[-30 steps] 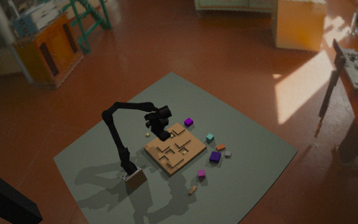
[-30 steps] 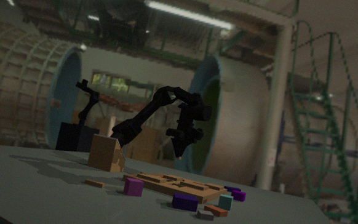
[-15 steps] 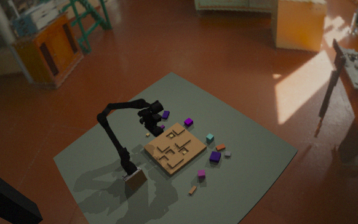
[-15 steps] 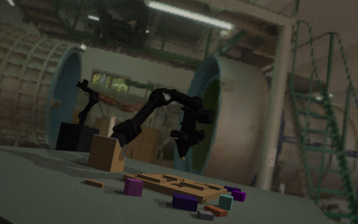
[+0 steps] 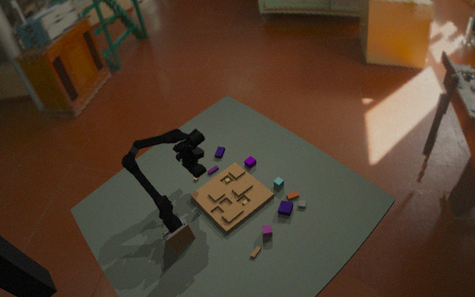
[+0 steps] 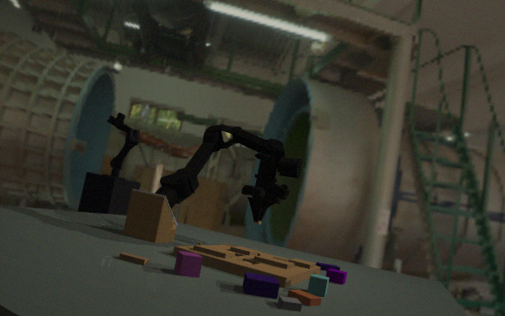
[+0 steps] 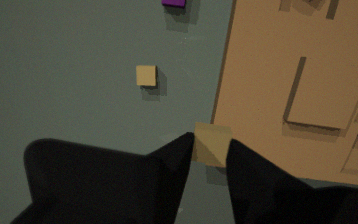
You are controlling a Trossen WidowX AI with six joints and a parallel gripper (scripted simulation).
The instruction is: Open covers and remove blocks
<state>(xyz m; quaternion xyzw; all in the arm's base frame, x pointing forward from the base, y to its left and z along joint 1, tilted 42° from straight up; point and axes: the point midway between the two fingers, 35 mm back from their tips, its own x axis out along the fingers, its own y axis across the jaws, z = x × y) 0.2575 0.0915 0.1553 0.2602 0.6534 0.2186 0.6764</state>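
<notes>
My gripper (image 6: 259, 222) (image 7: 210, 143) is shut on a small yellow block (image 7: 212, 150), held above the table beside the board's edge. The tan puzzle board (image 5: 261, 197) (image 6: 243, 268) (image 7: 255, 100) lies flat. Its same-coloured covers show as raised plates, one of them a cover (image 7: 322, 92) in the wrist view. Two wells stand open with a yellow block in each, one block (image 5: 228, 179) towards the back and another (image 5: 245, 201) towards the right. Another well (image 5: 225, 201) looks open and empty. A yellow block (image 5: 196, 179) (image 7: 146, 75) rests on the table, clear of the board.
A purple bar (image 5: 213, 170), a dark blue block (image 5: 219, 152) and a purple block (image 5: 250, 161) lie behind the board. Teal (image 5: 278, 183), orange (image 5: 292, 195), grey (image 5: 302, 204), dark blue (image 5: 285, 208) and magenta (image 5: 267, 231) blocks and a tan bar (image 5: 255, 252) lie to its right.
</notes>
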